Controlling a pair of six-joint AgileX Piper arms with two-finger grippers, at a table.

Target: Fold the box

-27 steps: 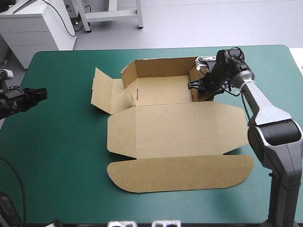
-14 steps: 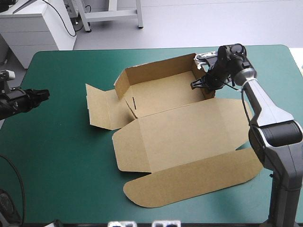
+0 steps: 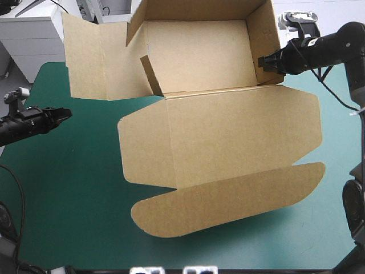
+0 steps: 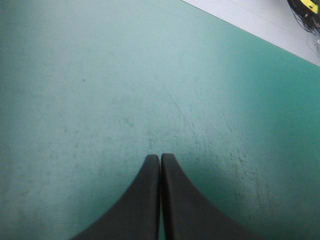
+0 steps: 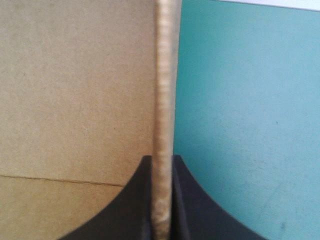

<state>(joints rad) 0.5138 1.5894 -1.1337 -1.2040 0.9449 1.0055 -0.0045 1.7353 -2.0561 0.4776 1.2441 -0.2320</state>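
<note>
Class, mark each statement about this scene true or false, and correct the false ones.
1. The right gripper is shut on a wall of the box. True.
2. The left gripper holds a flap. False: it is shut on nothing, over bare cover, apart from the box.
3. The whole box lies flat. False: its far end, with walls up, is lifted.
4. The rounded flap is at the box's near end. True.

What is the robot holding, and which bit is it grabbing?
The right arm's jaws pinch the brown cardboard box by the edge of its raised right-hand wall. The left arm's jaws hold nothing.
</note>
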